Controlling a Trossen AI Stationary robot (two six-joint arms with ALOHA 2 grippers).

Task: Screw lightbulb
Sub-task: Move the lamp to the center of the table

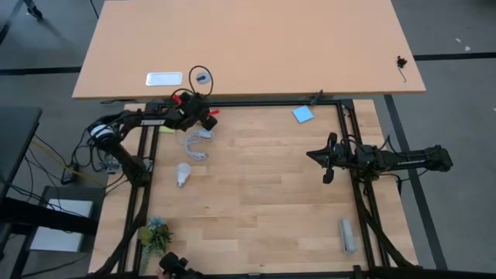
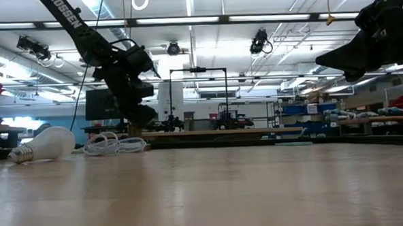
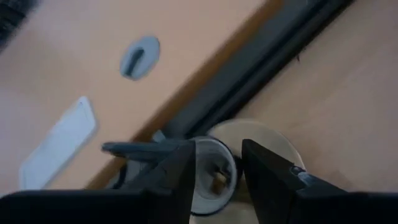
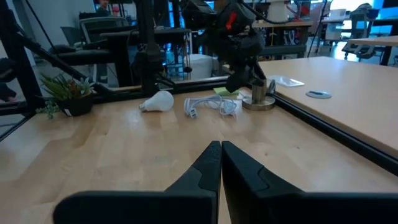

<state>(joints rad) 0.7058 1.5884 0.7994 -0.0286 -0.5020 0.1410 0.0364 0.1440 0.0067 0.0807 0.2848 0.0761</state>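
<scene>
The white lightbulb (image 1: 183, 173) lies on its side on the wooden table, its screw neck toward the near edge; it also shows in the low view (image 2: 45, 145) and the right wrist view (image 4: 158, 101). The round socket base (image 3: 264, 144) stands flat near the table's far edge, its white collar (image 3: 211, 174) upright and its white cable (image 1: 195, 147) coiled beside it. My left gripper (image 3: 217, 177) is open, pointing down, with one finger on each side of the collar. My right gripper (image 4: 220, 152) is shut and empty, held above the table's right side (image 1: 325, 159). My left gripper comes at the socket's collar (image 3: 231, 167) from above, with its fingers (image 3: 180, 177) close on both sides. I cannot tell whether they touch it. The socket base stands flat on the table.
A black frame rail (image 3: 261, 68) runs just beyond the socket. A blue note (image 1: 303, 115) lies at the far right. A small green plant (image 1: 155, 232) stands at the near left and a grey block (image 1: 347, 235) at the near right. A second table (image 1: 310, 46) stands behind.
</scene>
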